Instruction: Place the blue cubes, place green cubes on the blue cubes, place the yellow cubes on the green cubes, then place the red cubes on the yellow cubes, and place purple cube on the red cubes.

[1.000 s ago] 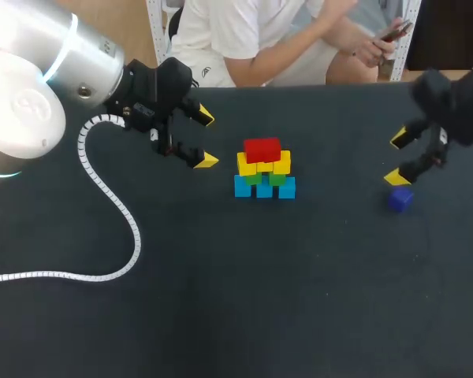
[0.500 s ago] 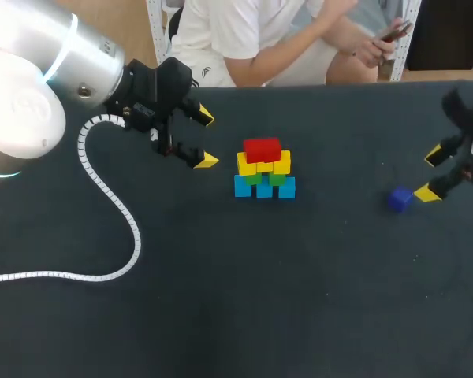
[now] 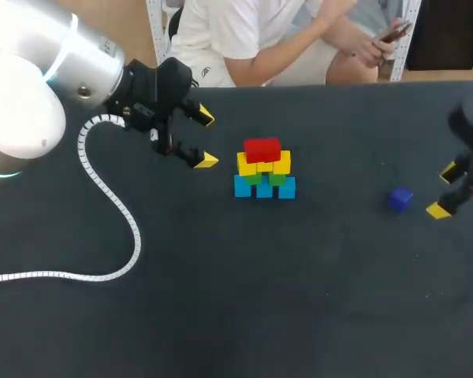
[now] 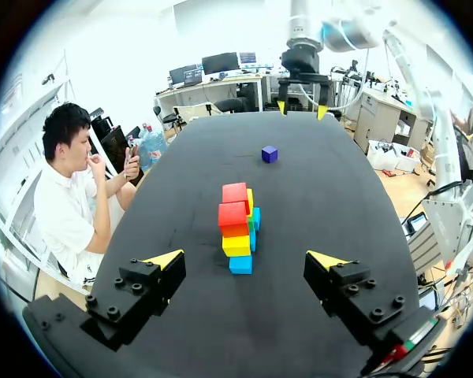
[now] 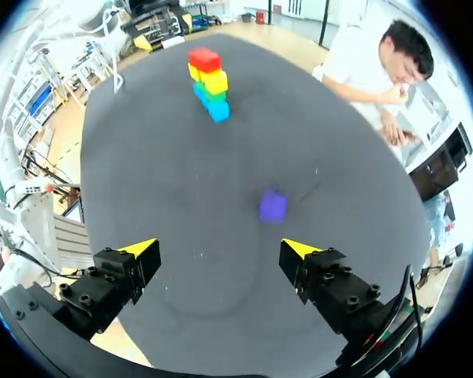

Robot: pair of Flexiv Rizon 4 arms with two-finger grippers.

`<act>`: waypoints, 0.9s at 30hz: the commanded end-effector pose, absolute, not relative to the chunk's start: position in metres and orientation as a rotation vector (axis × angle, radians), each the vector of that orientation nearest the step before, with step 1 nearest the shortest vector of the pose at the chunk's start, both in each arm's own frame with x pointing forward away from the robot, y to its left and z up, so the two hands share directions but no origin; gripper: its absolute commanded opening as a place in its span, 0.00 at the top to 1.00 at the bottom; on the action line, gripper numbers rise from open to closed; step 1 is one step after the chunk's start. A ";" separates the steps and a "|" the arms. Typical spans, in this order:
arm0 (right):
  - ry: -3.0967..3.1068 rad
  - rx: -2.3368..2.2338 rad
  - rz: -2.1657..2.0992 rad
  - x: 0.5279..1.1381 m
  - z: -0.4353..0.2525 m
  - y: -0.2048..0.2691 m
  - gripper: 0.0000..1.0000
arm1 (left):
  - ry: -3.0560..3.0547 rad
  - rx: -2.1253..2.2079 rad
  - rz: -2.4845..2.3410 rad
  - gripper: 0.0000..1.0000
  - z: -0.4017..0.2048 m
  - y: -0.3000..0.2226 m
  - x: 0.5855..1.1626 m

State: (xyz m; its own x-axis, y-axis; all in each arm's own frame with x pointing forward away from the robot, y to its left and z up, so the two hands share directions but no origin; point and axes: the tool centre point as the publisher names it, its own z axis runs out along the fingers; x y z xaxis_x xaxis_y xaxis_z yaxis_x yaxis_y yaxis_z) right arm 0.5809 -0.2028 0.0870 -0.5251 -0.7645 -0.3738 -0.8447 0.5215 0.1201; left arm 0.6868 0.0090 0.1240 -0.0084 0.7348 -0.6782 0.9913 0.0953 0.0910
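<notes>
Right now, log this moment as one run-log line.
cube stack: blue, green, yellow, red layers built | purple cube: loose on table | left gripper: open, beside stack | right gripper: open, beside purple cube

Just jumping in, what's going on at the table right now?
Neither arm holds anything. The stack stands mid-table: blue at the bottom, then green, yellow, and the red cubes on top. The purple cube lies alone on the table to the stack's right, not yet placed. The right gripper is open close beside it, not touching. The left gripper is open on the stack's other side.
</notes>
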 end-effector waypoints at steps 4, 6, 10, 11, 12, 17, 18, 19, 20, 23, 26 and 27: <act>2.500 -1.370 0.488 0.588 0.062 -0.198 0.00 | 1.793 1.694 -0.573 0.00 0.123 0.010 0.688; 2.506 -1.398 0.474 0.592 0.059 -0.193 0.00 | 1.793 1.694 -0.573 0.00 0.123 0.010 0.688; 2.508 -1.436 0.472 0.599 0.049 -0.183 0.00 | 1.793 1.694 -0.573 0.00 0.123 0.010 0.688; 2.515 -1.450 0.465 0.602 0.045 -0.181 0.00 | 1.793 1.694 -0.573 0.00 0.123 0.010 0.688; 2.513 -1.454 0.460 0.604 0.044 -0.179 0.00 | 1.793 1.694 -0.573 0.00 0.123 0.010 0.688; 2.522 -1.451 0.413 0.614 0.039 -0.176 0.00 | 1.793 1.694 -0.573 0.00 0.123 0.010 0.688; 2.523 -1.450 0.406 0.615 0.039 -0.176 0.00 | 1.793 1.694 -0.573 0.00 0.123 0.010 0.688; 2.524 -1.455 0.391 0.616 0.039 -0.176 0.00 | 1.793 1.694 -0.573 0.00 0.123 0.010 0.688; 2.529 -1.454 0.379 0.617 0.040 -0.176 0.00 | 1.793 1.694 -0.573 0.00 0.123 0.010 0.688; 2.535 -1.446 0.367 0.620 0.040 -0.177 0.00 | 1.793 1.694 -0.573 0.00 0.123 0.010 0.688; 2.542 -1.439 0.365 0.623 0.037 -0.178 0.00 | 1.793 1.694 -0.573 0.00 0.123 0.010 0.688; 2.543 -1.438 0.364 0.624 0.036 -0.179 0.00 | 1.793 1.694 -0.573 0.00 0.123 0.010 0.688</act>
